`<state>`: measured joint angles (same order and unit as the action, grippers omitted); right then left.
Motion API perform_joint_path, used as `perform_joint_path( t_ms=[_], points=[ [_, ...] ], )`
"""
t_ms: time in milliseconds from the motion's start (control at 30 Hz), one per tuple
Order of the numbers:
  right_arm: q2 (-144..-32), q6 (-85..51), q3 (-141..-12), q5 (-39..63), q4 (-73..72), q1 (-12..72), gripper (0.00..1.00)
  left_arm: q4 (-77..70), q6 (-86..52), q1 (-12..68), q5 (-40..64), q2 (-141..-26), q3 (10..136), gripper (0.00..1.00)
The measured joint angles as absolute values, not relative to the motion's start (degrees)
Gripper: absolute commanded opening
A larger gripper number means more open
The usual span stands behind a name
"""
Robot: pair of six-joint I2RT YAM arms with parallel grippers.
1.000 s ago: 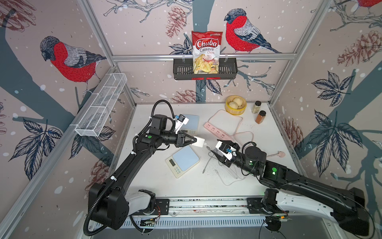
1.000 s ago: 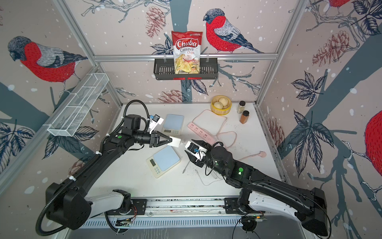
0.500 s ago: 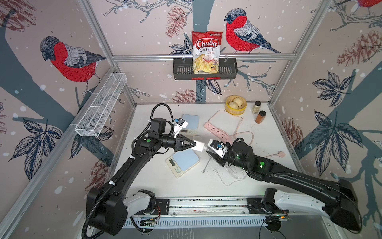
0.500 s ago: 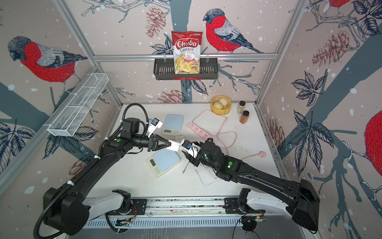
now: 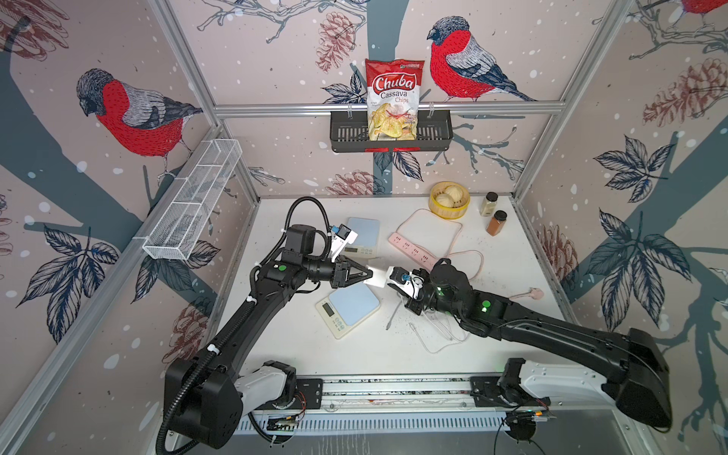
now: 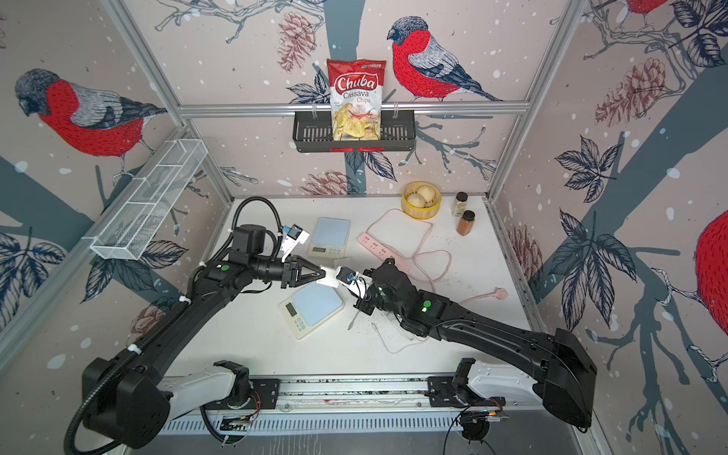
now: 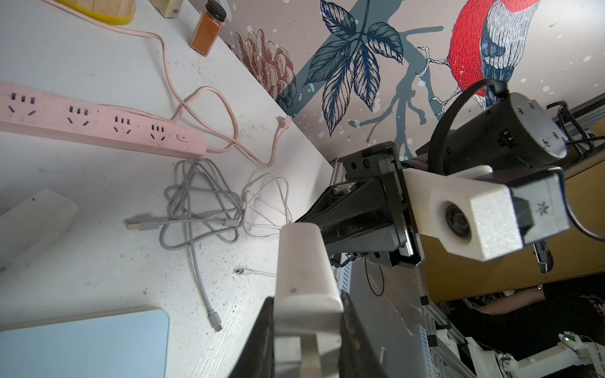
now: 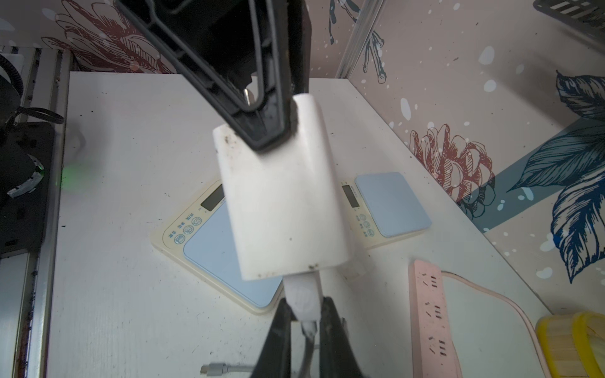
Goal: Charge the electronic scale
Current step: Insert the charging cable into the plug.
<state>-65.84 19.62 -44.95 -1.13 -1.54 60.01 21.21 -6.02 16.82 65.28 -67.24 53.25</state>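
insertion seems the step in hand: left claw (image 7: 306,309) grips a white rectangular plastic charger brick (image 8: 281,203), right claw (image 8: 304,306) pinches a white usb plug (image 8: 302,293) at its port. cream electronic scale with pale blue platform (image 5: 356,303) lies on the bench (image 5: 299,346) at 7 o'clock of the brick. next, likely: push the plug squarely home.

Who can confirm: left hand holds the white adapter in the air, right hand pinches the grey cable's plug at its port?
Not grey: right hand pinches the white cable's plug at the white adapter's port, left hand holds the adapter in the air; right wrist view shows it. The grey cable lies on the table.
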Motion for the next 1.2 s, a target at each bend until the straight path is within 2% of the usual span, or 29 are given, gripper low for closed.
perform_joint_path(
  t_ms=[233, 700, 1200],
  points=[
    [-66.54, 20.82, -46.30, -0.60, 0.49, 59.94, 0.00, 21.21, -5.56, 16.82, 64.73, -67.20, 53.04, 0.00],
    [-67.79, 21.02, -48.07, 0.97, 6.92, 59.59, 0.00, 19.03, -4.49, 20.29, 60.82, -66.98, 50.50, 0.00],
    [-69.43, 21.15, -49.67, 1.02, 11.51, 61.12, 0.00, 18.35, -4.51, 21.06, 61.17, -67.64, 48.56, 0.00]
  ],
)
